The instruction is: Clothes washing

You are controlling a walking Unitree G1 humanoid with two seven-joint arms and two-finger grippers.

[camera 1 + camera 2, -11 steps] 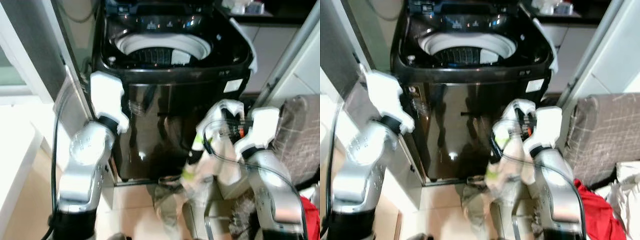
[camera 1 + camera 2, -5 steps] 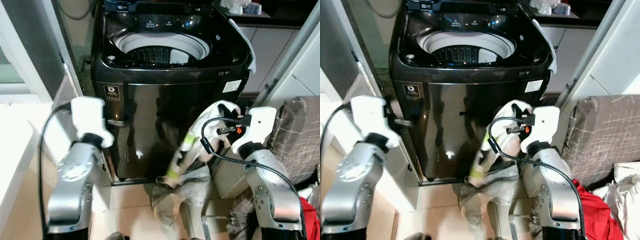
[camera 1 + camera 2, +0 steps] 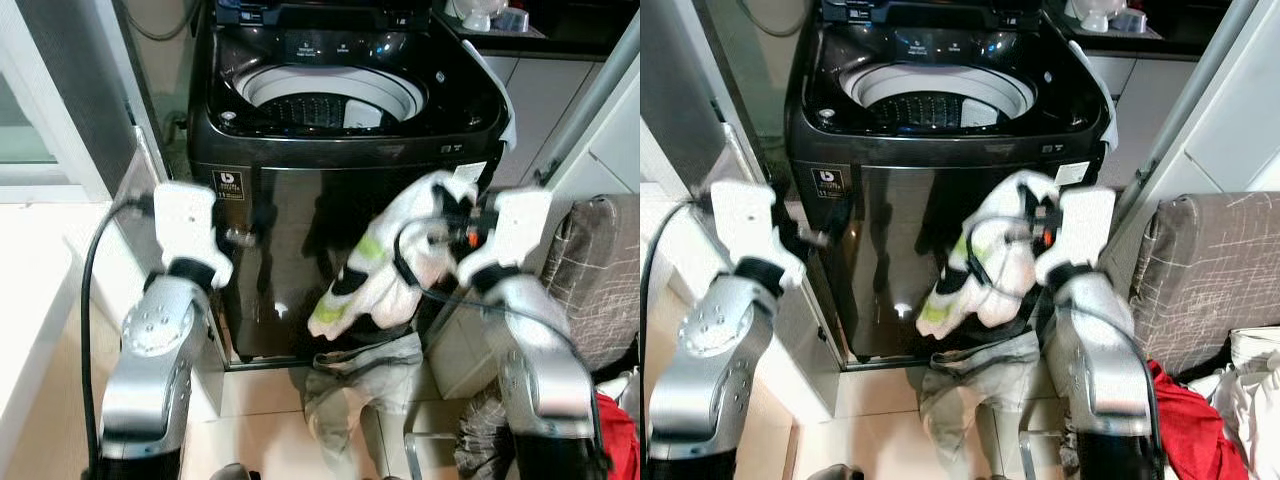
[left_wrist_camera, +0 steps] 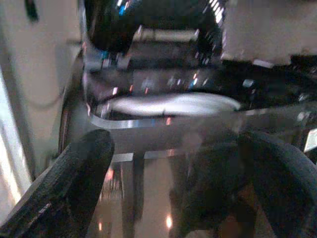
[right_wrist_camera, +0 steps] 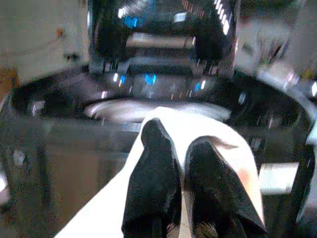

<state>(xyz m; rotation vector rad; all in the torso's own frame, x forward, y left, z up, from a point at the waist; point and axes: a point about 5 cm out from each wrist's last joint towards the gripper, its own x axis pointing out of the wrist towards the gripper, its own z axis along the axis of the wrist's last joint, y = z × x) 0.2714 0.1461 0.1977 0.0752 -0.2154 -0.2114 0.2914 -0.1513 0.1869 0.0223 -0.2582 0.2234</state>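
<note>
A black top-loading washing machine (image 3: 330, 190) stands before me with its lid up and its white drum rim (image 3: 330, 85) showing. My right gripper (image 3: 450, 215) is shut on a white garment (image 3: 385, 265) with green and black patches. It holds the garment up against the machine's front right corner, just below the top edge. In the right wrist view the fingers (image 5: 153, 183) pinch the white cloth (image 5: 218, 134), with the drum beyond. My left gripper (image 3: 240, 237) is open at the machine's front left, its fingers (image 4: 74, 183) spread wide with nothing between them.
A grey-beige cloth (image 3: 355, 385) lies on the floor at the machine's foot. A white cloth (image 3: 500, 95) hangs over the machine's right edge. A checked grey seat (image 3: 1205, 270) and a red cloth (image 3: 1185, 420) are at the right. A white wall panel (image 3: 60, 90) closes the left.
My right gripper has lifted the white garment higher, up toward the machine's top edge. My left arm dropped slightly and still sits near the height of the top edge by the front left corner.
</note>
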